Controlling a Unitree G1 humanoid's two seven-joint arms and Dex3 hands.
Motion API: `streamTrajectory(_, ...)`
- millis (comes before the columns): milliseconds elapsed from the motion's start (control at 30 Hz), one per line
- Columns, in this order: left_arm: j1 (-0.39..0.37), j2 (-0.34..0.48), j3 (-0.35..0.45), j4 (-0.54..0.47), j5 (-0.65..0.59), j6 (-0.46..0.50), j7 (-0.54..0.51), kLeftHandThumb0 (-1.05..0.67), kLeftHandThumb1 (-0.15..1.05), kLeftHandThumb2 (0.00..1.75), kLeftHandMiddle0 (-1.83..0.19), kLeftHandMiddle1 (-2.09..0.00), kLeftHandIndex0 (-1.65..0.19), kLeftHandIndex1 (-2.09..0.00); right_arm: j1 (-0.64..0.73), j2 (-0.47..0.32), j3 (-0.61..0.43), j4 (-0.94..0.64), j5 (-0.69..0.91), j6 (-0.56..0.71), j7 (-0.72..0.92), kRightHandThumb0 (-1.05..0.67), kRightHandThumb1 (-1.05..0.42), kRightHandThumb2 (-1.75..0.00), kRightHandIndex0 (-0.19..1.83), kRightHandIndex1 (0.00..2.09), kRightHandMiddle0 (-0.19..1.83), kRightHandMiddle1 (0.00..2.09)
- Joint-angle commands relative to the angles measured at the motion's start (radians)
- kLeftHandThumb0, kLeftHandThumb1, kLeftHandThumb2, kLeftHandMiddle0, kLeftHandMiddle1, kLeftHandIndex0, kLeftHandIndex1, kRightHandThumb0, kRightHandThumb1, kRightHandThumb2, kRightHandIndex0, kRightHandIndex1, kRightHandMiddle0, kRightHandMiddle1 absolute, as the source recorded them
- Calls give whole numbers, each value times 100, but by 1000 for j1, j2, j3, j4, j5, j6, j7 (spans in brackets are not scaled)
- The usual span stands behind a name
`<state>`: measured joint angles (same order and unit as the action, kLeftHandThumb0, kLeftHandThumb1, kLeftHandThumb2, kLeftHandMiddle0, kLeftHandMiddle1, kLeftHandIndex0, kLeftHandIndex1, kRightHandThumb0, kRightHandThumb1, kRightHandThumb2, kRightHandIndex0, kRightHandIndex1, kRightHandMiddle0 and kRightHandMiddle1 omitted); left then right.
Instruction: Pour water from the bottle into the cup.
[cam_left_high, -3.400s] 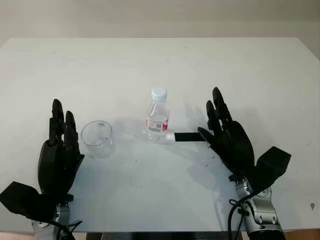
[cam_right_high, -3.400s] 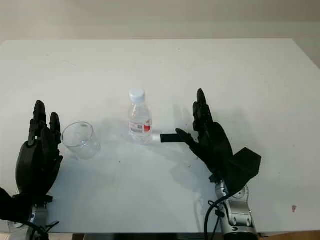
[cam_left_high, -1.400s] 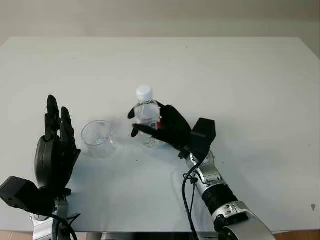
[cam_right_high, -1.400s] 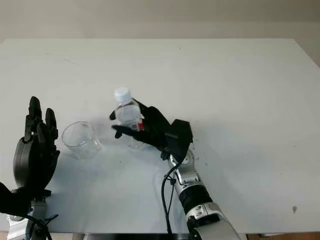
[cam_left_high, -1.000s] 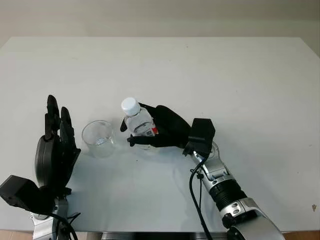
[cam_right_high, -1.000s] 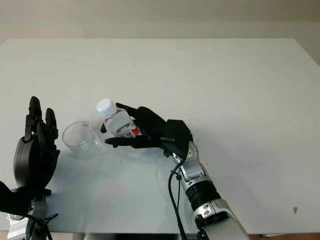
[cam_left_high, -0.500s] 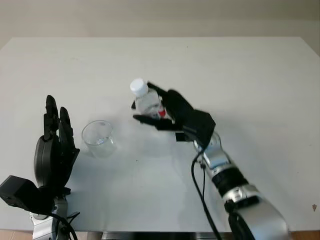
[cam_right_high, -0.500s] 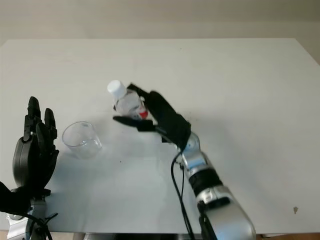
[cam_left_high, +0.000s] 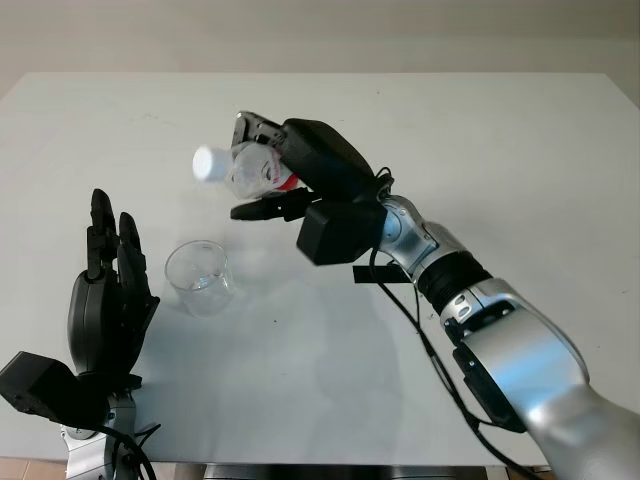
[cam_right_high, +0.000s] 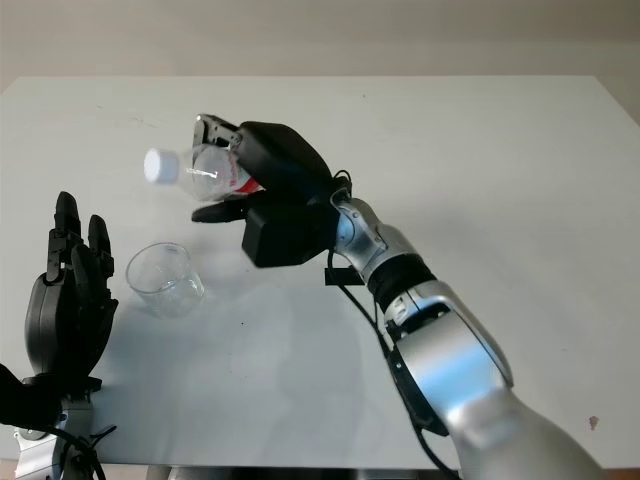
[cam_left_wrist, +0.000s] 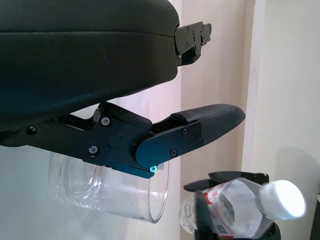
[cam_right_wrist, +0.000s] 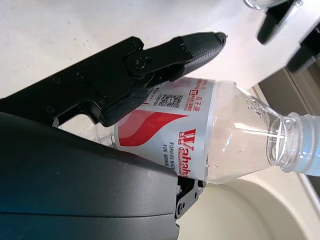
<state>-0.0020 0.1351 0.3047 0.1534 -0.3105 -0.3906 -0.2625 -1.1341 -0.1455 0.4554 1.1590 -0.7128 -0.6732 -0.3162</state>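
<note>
With our right hand (cam_left_high: 300, 180) gripping the bottle (cam_left_high: 245, 170) tipped sideways above the cup (cam_left_high: 198, 277) and our open left hand (cam_left_high: 105, 310) beside the cup, we judge the pour is starting, though the white cap (cam_left_high: 208, 163) looks on and must come off.

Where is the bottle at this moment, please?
The bottle is in the air, gripped by the right hand and tipped on its side, its white cap on. It is above the table, beyond the cup in the head views.
</note>
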Motion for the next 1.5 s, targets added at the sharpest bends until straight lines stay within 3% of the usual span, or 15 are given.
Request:
streamTrajectory(0,18,-28,-11,42,2,-2,8,-70,105,72,19,0,19,0,-52,-11,46,10,-53,-22,-75,-43,-105,-18,121,209,92,209)
streamTrajectory(267,12,-33,-15,47,8,-4,17,-71,105,72,19,0,19,0,-130,-51,231,44,-279,2,-351,-47,-105,-29,117,209,89,209)
streamTrajectory(500,-1,-37,-15,61,10,-10,20,-71,105,71,19,0,19,0,-175,-53,293,73,-330,1,-478,-48,-105,-37,123,209,89,209)
streamTrajectory(733,-10,-39,-20,69,14,-13,29,-70,105,71,19,0,19,0,-205,-46,355,76,-387,53,-569,-48,-105,-28,127,209,88,209)
streamTrajectory(867,-12,-40,-24,72,18,-17,29,-71,105,71,19,0,19,0,-210,-36,369,77,-385,55,-578,-46,-105,-20,124,209,76,209)
streamTrajectory(900,-12,-41,-25,76,18,-20,28,-70,105,70,19,0,19,0,-209,-32,371,77,-383,53,-581,-45,-105,-18,120,209,53,204)
streamTrajectory(967,-13,-42,-27,81,20,-27,28,-70,105,70,19,0,19,0,-207,-26,377,73,-388,57,-598,-44,-105,-18,120,209,40,202)
streamTrajectory(1000,-13,-44,-28,83,20,-30,29,-70,105,71,19,0,19,0,-207,-24,385,71,-396,71,-610,-44,-105,-17,120,209,40,194)
streamTrajectory(1067,-12,-46,-29,87,23,-39,31,-70,105,71,19,0,19,0,-207,-18,400,67,-409,99,-621,-46,-105,-18,124,209,46,206)
streamTrajectory(1167,-13,-47,-29,93,24,-47,31,-70,105,71,19,0,19,0,-203,-10,414,67,-421,127,-638,-46,-105,-22,125,209,44,204)
streamTrajectory(1333,-11,-48,-32,96,28,-49,34,-71,105,71,19,0,19,0,-196,5,444,71,-451,193,-693,-43,-104,-9,121,209,38,158)
streamTrajectory(1467,-10,-51,-32,102,31,-58,36,-70,105,72,19,0,19,0,-203,10,477,70,-484,248,-719,-41,-103,-6,120,209,36,149)
